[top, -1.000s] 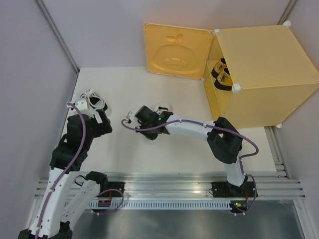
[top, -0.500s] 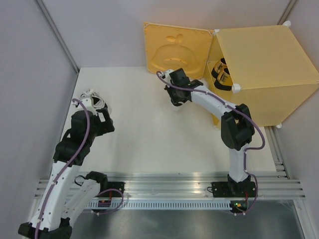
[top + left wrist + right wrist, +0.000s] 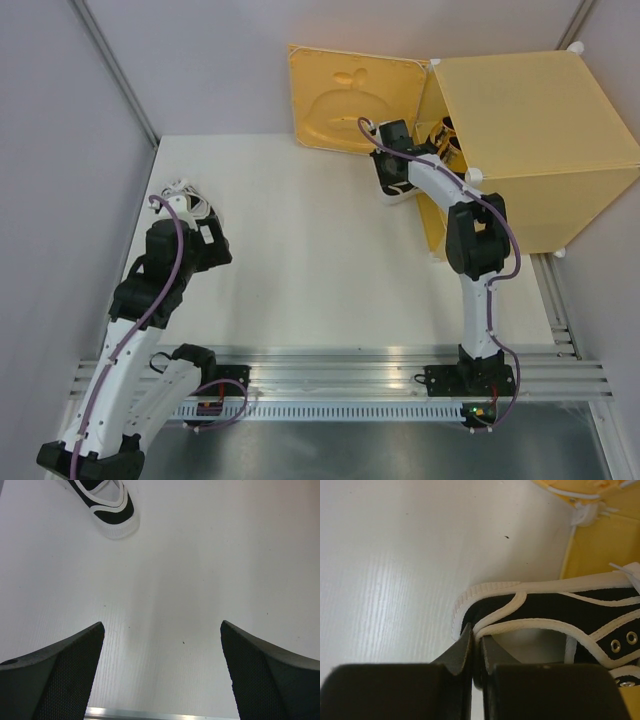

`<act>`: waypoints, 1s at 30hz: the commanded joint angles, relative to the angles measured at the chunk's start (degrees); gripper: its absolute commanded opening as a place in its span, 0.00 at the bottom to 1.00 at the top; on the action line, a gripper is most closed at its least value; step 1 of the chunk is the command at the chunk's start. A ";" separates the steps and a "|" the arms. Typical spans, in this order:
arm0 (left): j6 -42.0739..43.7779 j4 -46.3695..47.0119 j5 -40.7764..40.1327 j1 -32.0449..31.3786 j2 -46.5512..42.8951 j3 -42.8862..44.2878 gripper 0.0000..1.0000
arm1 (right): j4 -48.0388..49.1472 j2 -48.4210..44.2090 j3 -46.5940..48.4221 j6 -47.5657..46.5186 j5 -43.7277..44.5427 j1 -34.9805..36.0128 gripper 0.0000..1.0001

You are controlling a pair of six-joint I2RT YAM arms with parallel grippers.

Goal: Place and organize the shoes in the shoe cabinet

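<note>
The shoes I see are black with white trim and white laces. My right gripper [image 3: 393,176] [image 3: 476,641] is shut on the heel collar of one shoe [image 3: 555,609] [image 3: 400,192], holding it at the open front of the yellow-orange shoe cabinet [image 3: 530,140] [image 3: 600,547]. A pair of shoes [image 3: 445,147] stands inside the cabinet by its opening. Another shoe [image 3: 183,198] [image 3: 112,507] lies at the table's far left. My left gripper [image 3: 202,230] [image 3: 162,647] is open and empty, just near of that shoe.
The cabinet's hinged door [image 3: 352,98] stands open to the left of the opening, embossed side facing me. Grey walls close in the table on the left and back. A metal rail [image 3: 330,375] runs along the near edge.
My right arm has carried the shoe from the middle of the table right and back to the cabinet opening. My left arm has shifted only slightly.
</note>
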 commanded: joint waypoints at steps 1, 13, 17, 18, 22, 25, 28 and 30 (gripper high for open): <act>1.67 2.21 0.50 -0.09 0.43 0.69 1.00 | 3.05 -0.56 3.39 -0.46 6.34 0.05 0.03; 1.76 2.39 0.77 -0.09 0.87 0.86 1.00 | 2.61 2.78 5.14 -1.34 16.18 -1.45 0.27; 1.67 2.30 1.20 -0.09 0.43 0.60 1.00 | 2.09 2.61 5.23 -1.78 16.98 -1.54 0.41; 1.58 2.30 1.29 -0.09 0.17 0.51 1.00 | 1.91 2.43 5.23 -1.78 16.89 -1.54 0.42; 1.40 2.30 1.56 -0.09 -0.10 0.51 0.99 | 2.26 0.15 3.83 -0.99 16.10 -1.10 0.45; 1.14 2.30 1.82 -0.09 -0.01 0.69 0.99 | 2.44 -1.17 2.77 1.03 15.40 -0.92 0.45; 0.61 2.39 2.44 -0.09 0.34 0.78 0.99 | 1.91 -0.91 2.86 4.71 15.49 -0.83 0.44; 0.35 2.39 2.96 -0.09 0.60 0.78 0.99 | 1.30 -0.47 3.03 6.21 15.57 -0.83 0.44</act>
